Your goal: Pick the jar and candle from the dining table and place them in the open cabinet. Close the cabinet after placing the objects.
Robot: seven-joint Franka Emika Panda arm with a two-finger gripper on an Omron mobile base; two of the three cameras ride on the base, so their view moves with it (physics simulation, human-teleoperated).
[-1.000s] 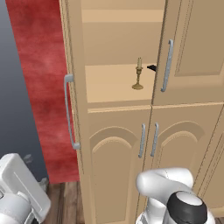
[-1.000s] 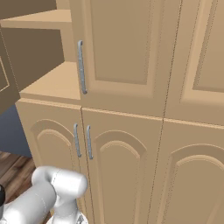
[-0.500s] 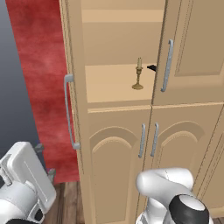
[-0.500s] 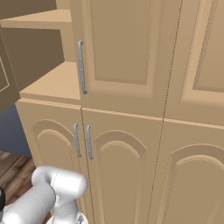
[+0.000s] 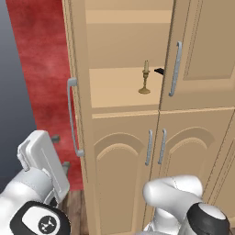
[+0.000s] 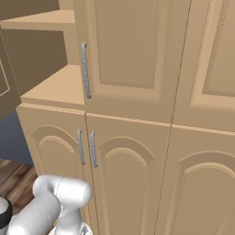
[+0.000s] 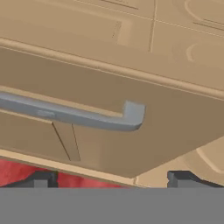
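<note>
The candle (image 5: 145,79) stands upright on the cabinet (image 5: 128,165) shelf, behind the open door's hinge side and left of the shut door; a small dark thing (image 5: 159,71) peeks out just behind it, too hidden for me to call it the jar. My gripper (image 7: 111,177) hangs with jaws spread wide and empty before the open door (image 5: 75,92), whose edge-on panel and grey handle (image 7: 74,114) lie just ahead of my fingertips (image 7: 41,178).

The risk, as I judge it: I push off-centre and my tips slide along the panel or snag the handle, so the door swings only partway. A hard shove could slam it and rattle the shelf, tipping the candle. If the jar is not in fact inside, closing now seals the job half done.
</note>
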